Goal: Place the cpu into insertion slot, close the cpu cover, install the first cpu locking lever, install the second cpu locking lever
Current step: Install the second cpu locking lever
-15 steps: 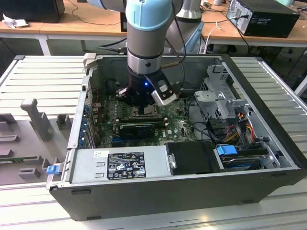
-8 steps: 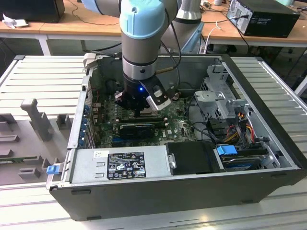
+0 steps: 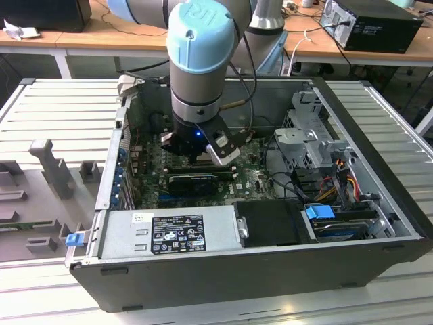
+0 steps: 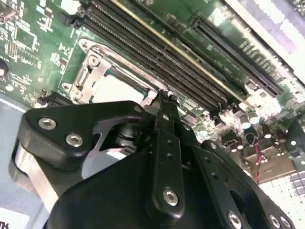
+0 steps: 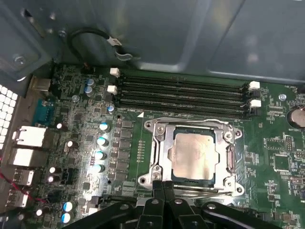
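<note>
The cpu (image 5: pixel 193 155), a pale silvery square chip, lies in the insertion slot (image 5: pixel 150 143) on the green motherboard. The cpu cover (image 5: pixel 164 151), a metal frame with a cut-out middle, lies flat around the chip. A thin locking lever (image 5: pixel 202 192) runs along the slot's edge closest to my fingers. My gripper (image 5: pixel 162 185) is shut, its black fingertips pressed together and touching that edge; nothing shows between them. In the second wrist view the gripper (image 4: pixel 164 98) stands just beside the cpu (image 4: pixel 116 88). In the exterior view the gripper (image 3: pixel 203 157) is down inside the open computer case (image 3: pixel 250 141).
Long black memory slots (image 5: pixel 181 93) run just beyond the socket. Upright capacitors (image 5: pixel 101 143) and rear ports (image 5: pixel 26 138) stand to one side. A power supply (image 3: pixel 169 230), a drive cage (image 3: pixel 311 135) and cable bundles (image 3: pixel 338 183) crowd the case around the arm.
</note>
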`<state>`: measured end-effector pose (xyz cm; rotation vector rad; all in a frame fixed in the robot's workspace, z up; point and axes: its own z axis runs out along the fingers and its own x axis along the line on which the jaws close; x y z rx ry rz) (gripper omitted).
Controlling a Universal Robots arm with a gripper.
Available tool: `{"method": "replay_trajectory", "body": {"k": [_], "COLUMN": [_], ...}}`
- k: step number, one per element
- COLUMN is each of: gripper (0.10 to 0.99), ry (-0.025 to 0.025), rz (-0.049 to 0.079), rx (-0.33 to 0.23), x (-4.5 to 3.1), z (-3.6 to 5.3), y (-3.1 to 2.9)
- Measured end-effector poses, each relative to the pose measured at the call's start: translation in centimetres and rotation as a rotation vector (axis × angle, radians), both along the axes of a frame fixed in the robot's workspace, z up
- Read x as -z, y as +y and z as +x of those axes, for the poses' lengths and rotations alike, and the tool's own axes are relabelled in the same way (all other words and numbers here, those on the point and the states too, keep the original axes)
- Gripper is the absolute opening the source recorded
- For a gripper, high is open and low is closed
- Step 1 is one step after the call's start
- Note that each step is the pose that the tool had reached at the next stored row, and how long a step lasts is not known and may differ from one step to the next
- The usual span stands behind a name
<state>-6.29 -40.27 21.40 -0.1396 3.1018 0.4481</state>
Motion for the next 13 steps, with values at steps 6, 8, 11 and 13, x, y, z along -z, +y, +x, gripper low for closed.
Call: {"method": "replay_trajectory", "body": {"k": [6, 8, 11, 13], "gripper": [0.106, 0.106, 0.106, 0.106], "ry": [0.0, 0.0, 0.0002, 0.0001], "rz": [0.017, 0.019, 0.032, 0.045], "rx": [0.0, 0.0, 0.0, 0.0], "x": [0.45, 0.67, 1.34, 1.48], "z": [-0.74, -0.84, -1.03, -1.03], "y": [-0.61, -0.61, -0.62, -0.62]}}
